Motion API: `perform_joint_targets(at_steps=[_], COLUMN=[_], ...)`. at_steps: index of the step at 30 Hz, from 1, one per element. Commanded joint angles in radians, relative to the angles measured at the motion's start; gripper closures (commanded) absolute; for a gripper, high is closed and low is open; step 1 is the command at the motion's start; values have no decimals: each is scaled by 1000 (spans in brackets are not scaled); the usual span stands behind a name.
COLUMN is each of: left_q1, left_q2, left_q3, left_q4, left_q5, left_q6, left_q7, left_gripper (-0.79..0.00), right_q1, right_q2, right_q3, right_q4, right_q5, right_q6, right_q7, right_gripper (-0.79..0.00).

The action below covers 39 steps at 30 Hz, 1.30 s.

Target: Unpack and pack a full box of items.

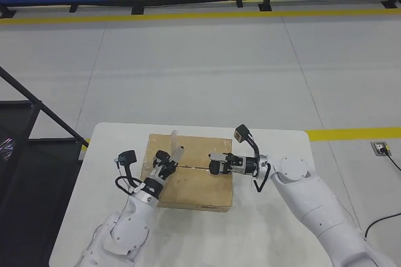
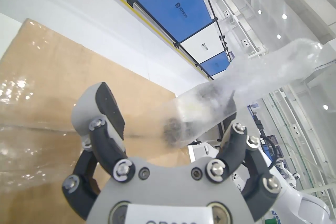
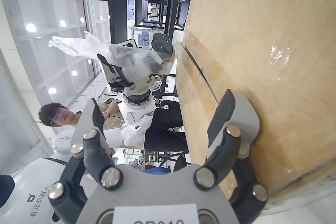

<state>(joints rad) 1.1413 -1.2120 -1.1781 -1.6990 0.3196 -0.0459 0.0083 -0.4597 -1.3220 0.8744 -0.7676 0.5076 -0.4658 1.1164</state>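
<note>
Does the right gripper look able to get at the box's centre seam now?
Probably yes: the right gripper is open right at the seam, and the tape strip stands raised at the left gripper.

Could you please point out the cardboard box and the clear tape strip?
cardboard box (image 1: 200, 190): top view, its bare top face.
clear tape strip (image 2: 262, 72): left wrist view, its free middle.

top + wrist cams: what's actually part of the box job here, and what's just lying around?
In the job:
- cardboard box
- clear tape strip, lifted off the box
- left end effector
- right end effector

Just around:
- floor socket with its cable
- black frame
- yellow floor line
</note>
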Motion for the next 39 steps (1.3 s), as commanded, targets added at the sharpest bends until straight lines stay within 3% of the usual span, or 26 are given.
perform_joint_targets(at_steps=[1,6,20,29,39], left_q1=[0,3,-10,-19,-52], left_q2=[-2,-7,-21,-30,-46], left_q3=[4,4,4,16,52], left_q4=[0,-3,13,14,46], left_q5=[6,17,20,42,64], left_q6=[-2,-7,-12,-16,-5], left_q7=[0,-4,-34,-45,-55], left_gripper=[-785,-785,-785,-785,-785], right_q1=[0,0,-163,-308,-389], right_q2=[0,0,64,112,134], right_q3=[0,0,158,290,359], right_q4=[0,0,-239,-420,-490], right_q5=[0,0,-83,-115,-114], right_q6=[0,0,-18,8,9], right_q7=[0,0,-145,-150,-140], right_gripper=[-785,-785,-785,-785,-785])
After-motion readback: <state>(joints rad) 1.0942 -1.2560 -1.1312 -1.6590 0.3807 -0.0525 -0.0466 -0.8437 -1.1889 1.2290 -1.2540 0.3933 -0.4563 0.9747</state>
